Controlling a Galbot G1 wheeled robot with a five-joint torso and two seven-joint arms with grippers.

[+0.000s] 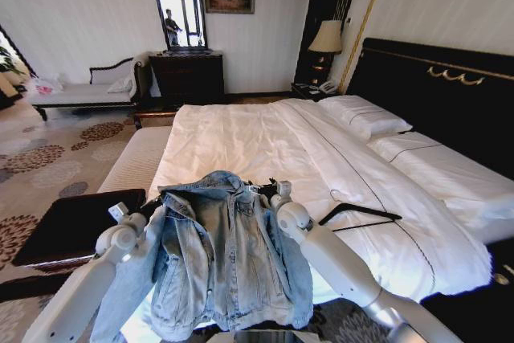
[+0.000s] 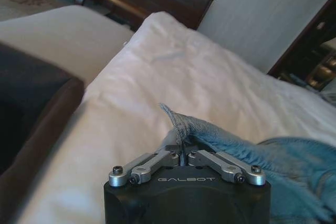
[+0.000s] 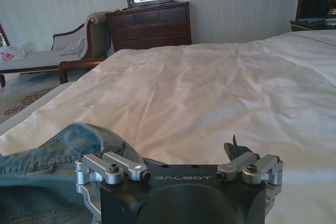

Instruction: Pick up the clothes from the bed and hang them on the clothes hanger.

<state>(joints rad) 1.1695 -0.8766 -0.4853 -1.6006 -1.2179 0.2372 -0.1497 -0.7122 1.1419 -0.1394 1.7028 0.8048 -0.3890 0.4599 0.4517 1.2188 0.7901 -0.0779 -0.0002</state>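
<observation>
The clothes, a light-blue denim jacket (image 1: pixel 221 255), hang in front of me between both arms, above the near edge of the bed (image 1: pixel 241 134). My left gripper (image 2: pixel 181 156) is shut on a fold of the jacket's edge (image 2: pixel 181 124); in the head view the left gripper (image 1: pixel 157 202) sits at one shoulder. My right gripper (image 3: pixel 178 150) stands open over the white duvet (image 3: pixel 210 87), with denim (image 3: pixel 79 137) draped over one finger; in the head view the right gripper (image 1: pixel 267 190) is at the other shoulder. The black clothes hanger (image 1: pixel 361 214) lies flat on the bed, right of my right arm.
A dark bench (image 1: pixel 72 222) stands left of the bed's near corner. Pillows (image 1: pixel 365 114) and the black headboard (image 1: pixel 434 94) are at the right. A dresser (image 1: pixel 189 74), a chaise (image 1: pixel 80 90) and a lamp (image 1: pixel 327 38) line the far wall.
</observation>
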